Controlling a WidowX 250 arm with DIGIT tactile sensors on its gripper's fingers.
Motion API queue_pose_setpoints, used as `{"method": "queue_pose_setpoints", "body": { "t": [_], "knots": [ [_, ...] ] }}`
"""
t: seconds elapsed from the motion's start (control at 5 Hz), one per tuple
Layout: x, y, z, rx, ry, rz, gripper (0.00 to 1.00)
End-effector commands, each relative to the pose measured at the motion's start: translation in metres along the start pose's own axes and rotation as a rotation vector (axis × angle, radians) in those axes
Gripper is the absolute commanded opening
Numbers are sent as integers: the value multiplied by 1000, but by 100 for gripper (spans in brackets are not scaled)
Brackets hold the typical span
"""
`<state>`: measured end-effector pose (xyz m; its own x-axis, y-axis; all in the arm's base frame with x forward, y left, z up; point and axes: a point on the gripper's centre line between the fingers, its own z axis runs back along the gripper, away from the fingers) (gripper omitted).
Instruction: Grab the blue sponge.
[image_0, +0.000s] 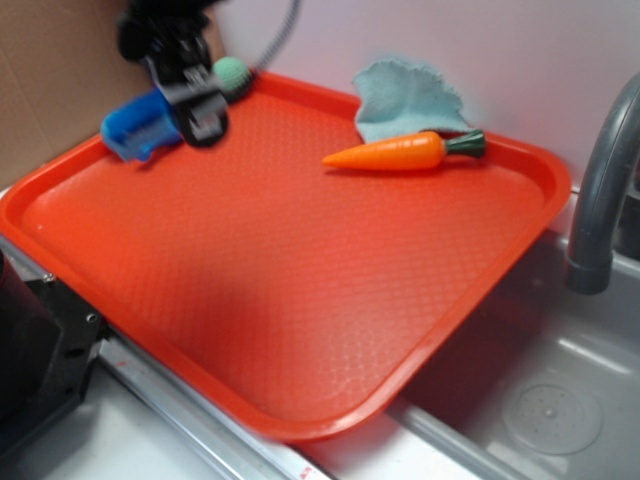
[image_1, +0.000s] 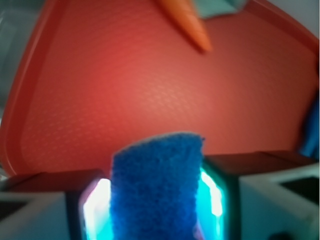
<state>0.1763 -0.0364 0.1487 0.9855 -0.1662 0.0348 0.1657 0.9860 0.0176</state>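
Orange-red plastic tray (image_0: 300, 300), waffle-textured, fills most of what I see; it sits tilted over a grey sink (image_0: 540, 390), one corner hanging past the basin edge. Grey faucet (image_0: 600, 190) curves up at the right. Cardboard panel (image_0: 50, 90) behind the tray's far left side.

On the tray's far edge: a pale teal cloth (image_0: 410, 95), crumpled, with an orange toy carrot (image_0: 395, 152) lying just in front of it, green stem end pointing right, tip pointing left.

Far left corner: my pincer (image_1: 157, 200) is pinching the blue sponge (image_1: 157, 190). In the wrist view the rough blue face stands between the two fingers (image_1: 220, 195), both pressed against its sides. In the exterior view the sponge (image_0: 140, 128) pokes out left of the black pincer (image_0: 195, 105), over the tray's rim; it is lifted clear of the tray.

A small green ball (image_0: 232, 72) sits just behind the pincer, partly hidden.
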Motion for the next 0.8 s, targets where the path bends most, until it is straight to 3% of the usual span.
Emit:
{"method": "queue_pose_setpoints", "body": {
  "t": [0.0,0.2,0.6],
  "knots": [
    [-3,61,37,18,-119,312,0],
    [-1,80,44,38,-146,394,0],
    [-2,69,50,61,-110,391,0]
  ]
}}
